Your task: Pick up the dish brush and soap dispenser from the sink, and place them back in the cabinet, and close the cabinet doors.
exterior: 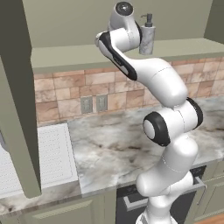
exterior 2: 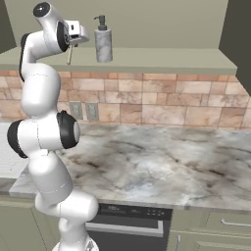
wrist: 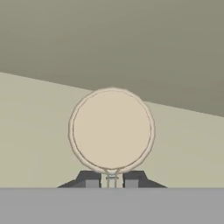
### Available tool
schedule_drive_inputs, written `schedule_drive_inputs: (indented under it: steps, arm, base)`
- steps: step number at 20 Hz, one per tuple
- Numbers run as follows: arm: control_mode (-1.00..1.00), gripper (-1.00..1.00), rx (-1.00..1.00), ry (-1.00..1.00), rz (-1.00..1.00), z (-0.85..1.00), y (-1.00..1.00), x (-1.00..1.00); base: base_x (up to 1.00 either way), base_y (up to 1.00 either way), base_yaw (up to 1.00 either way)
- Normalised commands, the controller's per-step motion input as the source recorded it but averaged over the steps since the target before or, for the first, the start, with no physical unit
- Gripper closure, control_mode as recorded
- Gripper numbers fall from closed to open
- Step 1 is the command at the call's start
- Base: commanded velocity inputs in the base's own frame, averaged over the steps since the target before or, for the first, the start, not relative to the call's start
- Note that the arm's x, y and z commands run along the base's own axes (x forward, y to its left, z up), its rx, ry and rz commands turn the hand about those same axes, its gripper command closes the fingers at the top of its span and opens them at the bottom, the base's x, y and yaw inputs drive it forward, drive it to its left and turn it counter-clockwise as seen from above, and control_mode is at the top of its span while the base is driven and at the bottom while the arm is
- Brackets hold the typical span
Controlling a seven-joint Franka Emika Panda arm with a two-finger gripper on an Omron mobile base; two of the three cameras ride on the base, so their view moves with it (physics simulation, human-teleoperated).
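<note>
At the far left of the left base view, an olive-green recessed-panel cabinet door (exterior: 17, 96) stood swung open, edge-on to the camera, above the white ribbed drainboard of the sink (exterior: 48, 157). To its right ran the grey-veined marble countertop (exterior: 113, 148), backed by a tan brick-tile wall with two pale wall sockets (exterior: 94, 104). The white arm reached up into the open olive-green wall cabinet (exterior 2: 162, 61), its two-finger gripper (exterior 2: 71, 48) pointing down over the shelf. The jaws were closed as far as they go on the short pale handle of the dish brush with the round beige-tan head (wrist: 112, 129); in the hand view the dark fingertips (wrist: 92, 180) pinched that handle from both sides, the round head facing away toward the shelf floor. In the right base view the brush hung as a thin pale stick below the hand, its lower end seemingly at or just above the shelf, though contact could not be confirmed. Just right of the gripper, the tall grey soap dispenser with a black pump top (exterior 2: 103, 41) stood upright on the same shelf.
</note>
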Motion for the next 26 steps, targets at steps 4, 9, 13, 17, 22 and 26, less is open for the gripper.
schedule_drive_inputs:
  steps: [4,9,13,17,22,26]
  arm:
    - [-1.00,-1.00,0.00,0.00,0.01,-0.06,0.04,0.00]
    - [-1.00,-1.00,0.00,0.00,0.01,0.00,0.00,0.00]
    - [-1.00,-1.00,0.00,0.00,0.00,0.00,0.00,0.00]
    - [-1.00,-1.00,0.00,0.00,0.00,0.00,0.00,0.00]
    - [-1.00,-1.00,0.00,0.00,0.00,-0.02,0.00,-0.22]
    - [-1.00,-1.00,0.00,0.00,0.00,-0.07,0.00,-0.30]
  base:
    - [0.00,0.00,0.00]
    - [0.00,0.00,0.00]
    - [0.00,0.00,0.00]
    - [0.00,0.00,0.00]
    - [0.00,0.00,0.00]
    - [0.00,0.00,0.00]
